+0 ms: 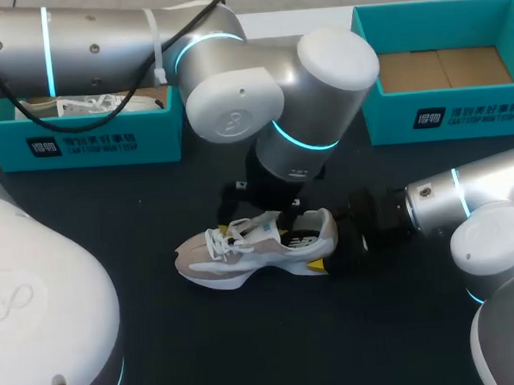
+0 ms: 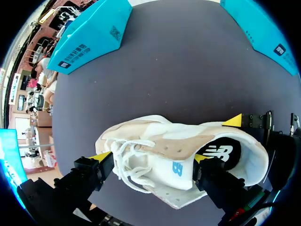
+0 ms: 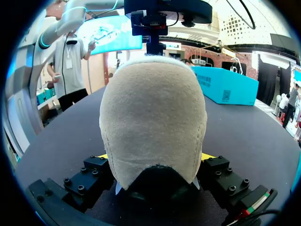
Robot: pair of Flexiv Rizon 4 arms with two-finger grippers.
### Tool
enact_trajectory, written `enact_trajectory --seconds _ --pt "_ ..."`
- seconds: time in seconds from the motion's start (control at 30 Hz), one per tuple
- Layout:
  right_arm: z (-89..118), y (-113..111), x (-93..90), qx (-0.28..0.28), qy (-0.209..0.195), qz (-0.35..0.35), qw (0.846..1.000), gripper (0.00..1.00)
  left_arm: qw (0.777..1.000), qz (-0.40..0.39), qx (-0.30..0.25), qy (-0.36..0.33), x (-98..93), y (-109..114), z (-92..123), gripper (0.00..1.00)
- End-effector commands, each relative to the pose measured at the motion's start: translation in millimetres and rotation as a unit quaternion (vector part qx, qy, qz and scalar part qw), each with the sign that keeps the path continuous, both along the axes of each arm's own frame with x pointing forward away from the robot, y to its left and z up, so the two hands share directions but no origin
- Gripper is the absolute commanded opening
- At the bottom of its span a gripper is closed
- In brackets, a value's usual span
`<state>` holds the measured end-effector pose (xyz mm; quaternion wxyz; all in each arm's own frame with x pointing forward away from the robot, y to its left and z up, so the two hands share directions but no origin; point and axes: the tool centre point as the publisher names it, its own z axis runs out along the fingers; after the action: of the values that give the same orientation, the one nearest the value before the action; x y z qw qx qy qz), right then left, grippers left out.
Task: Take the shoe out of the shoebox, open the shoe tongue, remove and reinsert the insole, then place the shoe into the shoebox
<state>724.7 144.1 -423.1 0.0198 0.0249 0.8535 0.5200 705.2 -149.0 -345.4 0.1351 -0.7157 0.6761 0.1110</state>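
Black matte table (image 1: 205,350) w/ 2 arms over it. Count: 2 teal shoeboxes, 1 shoe out on the table, 2 grippers. L shoebox (image 1: 91,142) sits at the far L edge w/ white laces (image 1: 84,104) showing inside. It is partly hidden by the L arm (image 1: 234,81), which crosses over it to the table's ctr. L gripper (image 2: 151,157) hangs over the shoe (image 1: 260,254), fingers spread wide w/ the lacing and tongue part between them. One tip is just beside the lacing, the other at the shoe's mouth, so it isn't clamping the shoe. Shoe is white/beige, upright on its sole at table ctr, toe to the L, heel to the R. R gripper (image 3: 155,156) clamps the heel, one finger touching each side; R arm (image 1: 473,198) comes in from the R edge. R shoebox (image 1: 460,117) is at the far R edge, open, cardboard floor showing. Bare table lies between the 2 boxes and along the near edge in front of the shoe. White arm housings (image 1: 40,325) take the near L & R corners.
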Motion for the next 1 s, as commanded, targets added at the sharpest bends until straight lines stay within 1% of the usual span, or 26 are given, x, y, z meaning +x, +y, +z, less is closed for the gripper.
enact_trajectory --seconds 0.03,0.07,0.1,0.13,0.17,0.2,0.3,0.47,0.67,0.8,0.9,0.97,1.0 --pt "-2 1 -1.3 -0.001 -0.001 -0.001 1.0 0.0 1.0 0.012 -0.004 0.002 -5.2 5 9 0.87" --pt "-2 1 -1.3 -0.001 -0.001 -0.001 1.0 0.0 1.0 0.015 -0.006 0.004 -5.1 7 11 0.71" --pt "-2 1 -1.3 -0.001 -0.001 -0.001 1.0 0.0 1.0 0.017 -0.007 0.005 -5.6 9 13 0.42" --pt "-2 1 -1.3 -0.001 -0.001 -0.001 1.0 0.0 1.0 0.021 -0.015 0.009 -5.8 10 15 0.35" --pt "-2 1 -1.3 -0.001 -0.001 -0.001 1.0 0.0 0.999 0.019 -0.022 0.016 -6.2 10 16 0.24" --pt "-2 1 -1.3 -0.001 -0.001 -0.001 1.0 0.0 0.999 0.018 -0.026 0.02 -6.8 10 17 0.0" --pt "-2 1 -1.3 -0.001 -0.001 -0.001 1.0 0.0 0.999 0.013 -0.038 0.032 -9.4 9 20 0.0" --pt "-2 1 -1.3 -0.001 -0.001 -0.001 1.0 0.0 0.993 -0.01 -0.086 0.078 -13.6 7 28 0.0" --pt "-2 1 -1.3 -0.001 -0.001 -0.001 1.0 0.0 0.991 -0.02 -0.104 0.082 -14.9 13 40 0.0" --pt "-2 1 -1.3 -0.001 -0.001 -0.001 1.0 0.0 0.988 -0.026 -0.127 0.089 -13.7 23 50 0.0" --pt "-2 1 -1.3 -0.001 -0.001 -0.001 1.0 0.0 0.99 -0.019 -0.125 0.071 -12.9 34 56 0.0" --pt "-2 1 -1.3 -0.001 -0.001 -0.001 1.0 0.0 0.992 -0.003 -0.109 0.056 -9.3 43 54 0.0" --pt "-2 1 -1.3 -0.001 -0.001 -0.001 1.0 0.0 0.992 0.001 -0.11 0.059 -6.9 48 53 0.0"
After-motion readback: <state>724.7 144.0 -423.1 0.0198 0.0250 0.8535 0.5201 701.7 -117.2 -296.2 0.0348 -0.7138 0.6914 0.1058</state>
